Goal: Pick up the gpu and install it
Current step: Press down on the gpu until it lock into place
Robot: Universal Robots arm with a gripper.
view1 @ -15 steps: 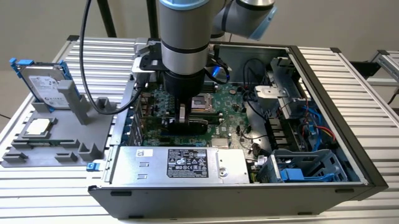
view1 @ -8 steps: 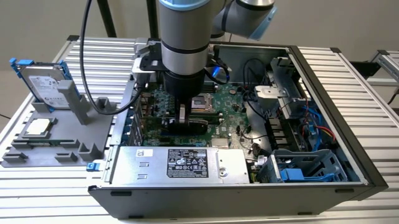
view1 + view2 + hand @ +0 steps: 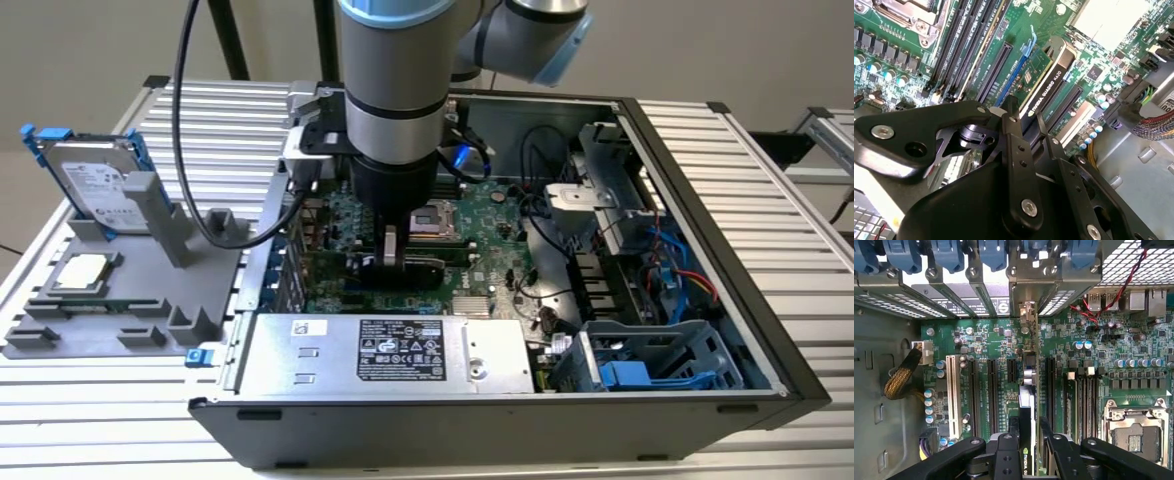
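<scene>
The gpu (image 3: 1048, 85) stands on its edge on the green motherboard (image 3: 899, 60), black shroud to one side, beside a blue slot latch (image 3: 1026, 47). In the first wrist view the gpu (image 3: 1027, 402) lies in line with an expansion slot, and its silver end bracket (image 3: 1026, 312) reaches the case's rear slot openings. My gripper (image 3: 1026, 119) is shut on the gpu, one black finger on each face; it shows too in the first wrist view (image 3: 1028, 429). In the exterior view the gripper (image 3: 390, 258) reaches down into the open computer case (image 3: 694, 160) and holds the dark gpu (image 3: 424, 272) near the board's middle.
A power supply (image 3: 387, 350) fills the case's near side, with a drive cage (image 3: 654, 360) and cables to the exterior view's right. The CPU socket (image 3: 434, 220) lies just beyond the gripper. A grey holder (image 3: 120, 300) outside the case carries a hard drive (image 3: 94, 185) and a CPU chip (image 3: 83, 272).
</scene>
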